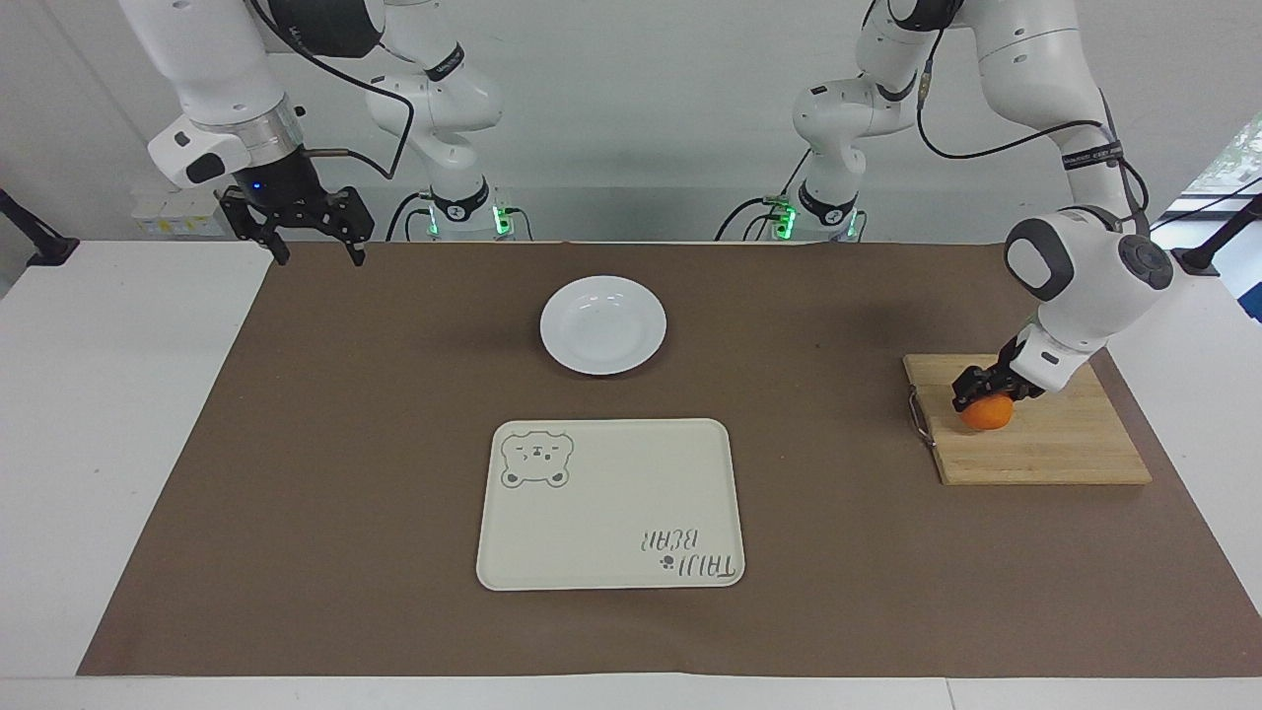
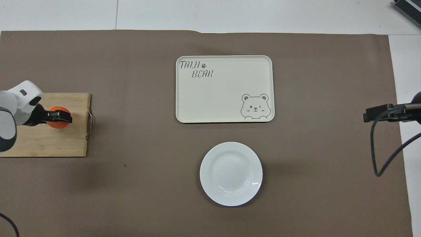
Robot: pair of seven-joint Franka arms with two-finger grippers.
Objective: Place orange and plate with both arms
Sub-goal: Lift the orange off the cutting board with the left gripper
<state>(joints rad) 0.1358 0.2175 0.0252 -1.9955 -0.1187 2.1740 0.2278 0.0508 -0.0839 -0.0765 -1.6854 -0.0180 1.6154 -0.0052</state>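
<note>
I have the left gripper (image 1: 971, 394) down on the wooden cutting board (image 1: 1045, 444) at the left arm's end of the table, its jaws clamped on the orange (image 1: 986, 413), which sits on the board near the edge with the metal handle (image 1: 920, 419). From my high camera the fingers (image 2: 61, 115) cross the top of the fruit, so I cannot say for sure whether it rests on the wood or is lifted just clear of it; it looks to be touching. The plate (image 1: 602, 324) lies bare on the brown mat (image 1: 375, 414) near the middle of the table, nearer to the robots than the cream tray (image 1: 611, 505) with the bear drawing, and the two are apart. The tray holds nothing. My right arm waits at its own end: the right gripper (image 1: 314, 251) hangs in the air above the middle of the mat's edge there, its jaws spread wide with nothing between them, well apart from the plate.
</note>
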